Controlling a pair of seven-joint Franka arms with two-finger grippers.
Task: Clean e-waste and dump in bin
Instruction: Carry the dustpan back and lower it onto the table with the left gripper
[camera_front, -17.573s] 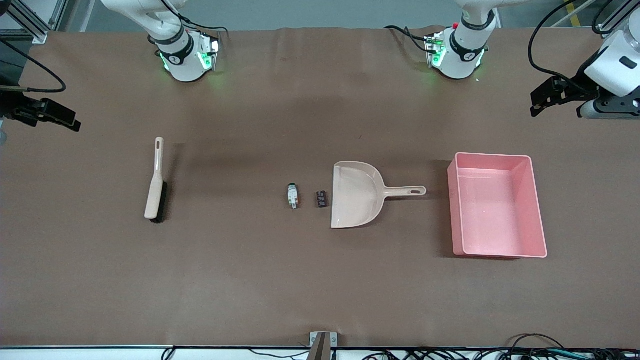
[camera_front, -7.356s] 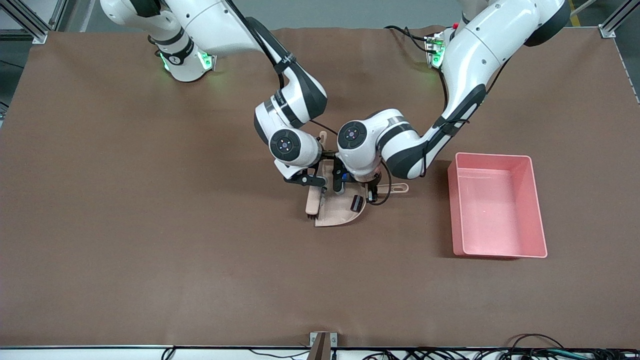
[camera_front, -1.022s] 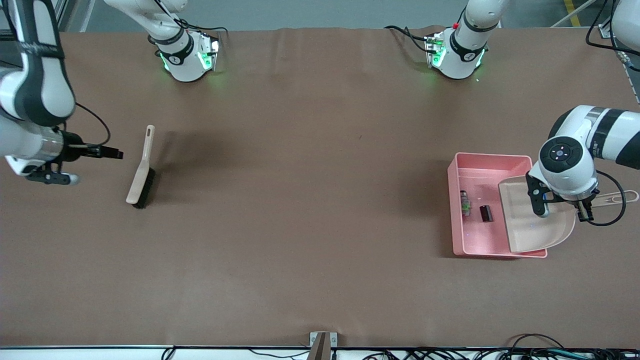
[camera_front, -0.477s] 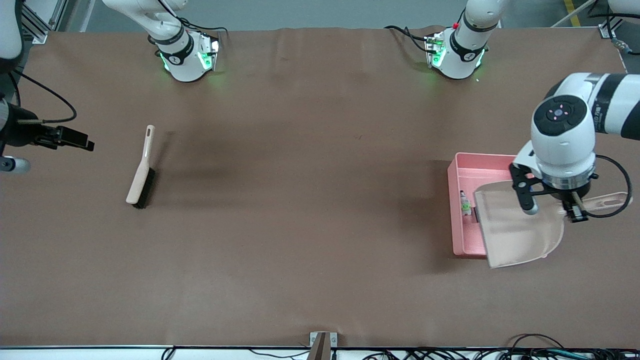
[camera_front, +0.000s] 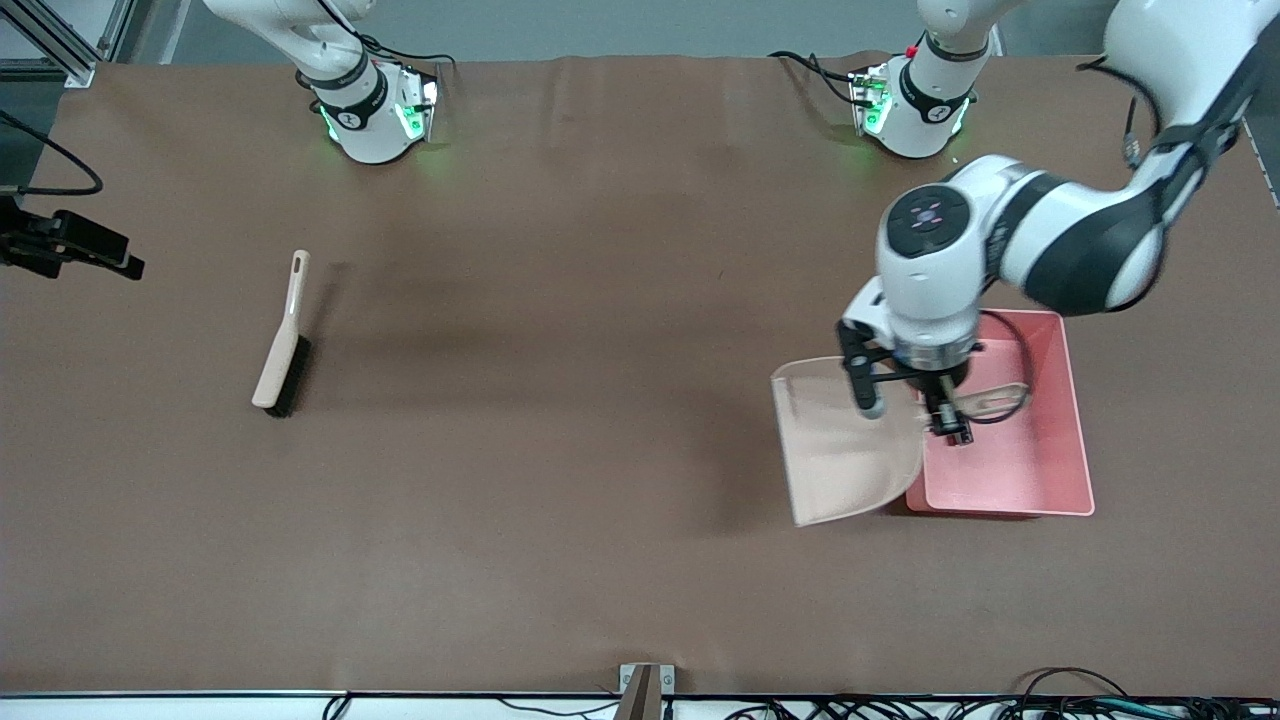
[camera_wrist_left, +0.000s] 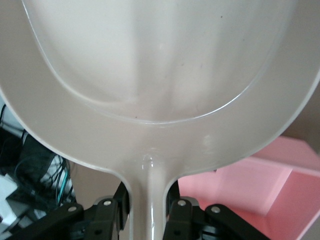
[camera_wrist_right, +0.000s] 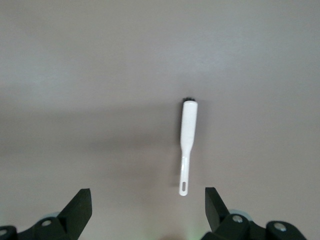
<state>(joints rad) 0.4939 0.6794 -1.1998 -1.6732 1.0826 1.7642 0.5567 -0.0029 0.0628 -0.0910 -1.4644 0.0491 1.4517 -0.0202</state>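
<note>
My left end effector (camera_wrist_left: 147, 212) was pinching the handle of the beige dustpan (camera_front: 850, 440) and held it up in the air — its pan over the desk (camera_front: 600, 560) and over the bin's (camera_front: 1010, 480) rim toward the right arm's end, its handle over the bin. I could not see the e-waste. The brush (camera_front: 281, 345) lay on the desk toward the right arm's end. My right end effector (camera_wrist_right: 148, 207) waited above it — fingers spread, empty.
</note>
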